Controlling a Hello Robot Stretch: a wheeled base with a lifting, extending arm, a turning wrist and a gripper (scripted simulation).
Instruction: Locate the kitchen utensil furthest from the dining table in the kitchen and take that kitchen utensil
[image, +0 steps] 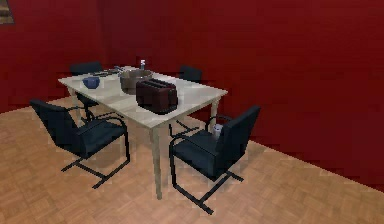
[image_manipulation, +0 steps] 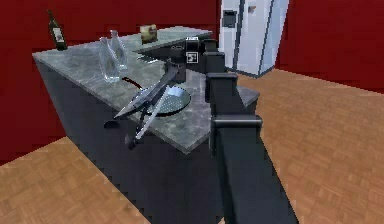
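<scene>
Gripper (image_manipulation: 135, 120) at the counter (image_manipulation: 70, 66) in arm side view; dining table (image: 192, 100) forward.

In the forward view we see deep red walls (image: 290, 60) meeting in a corner behind a pale dining table (image: 200, 98) on light legs. Dark blue chairs (image: 215, 150) on black tube frames stand around it, two on the near side and two on the far side. The wooden floor (image: 310, 190) is warm brown planks. In the arm side view we find a kitchen counter (image_manipulation: 75, 70) with a grey mottled stone top and dark sides, a white refrigerator (image_manipulation: 250, 35) beyond it against the red wall, and the same plank floor under even light
</scene>
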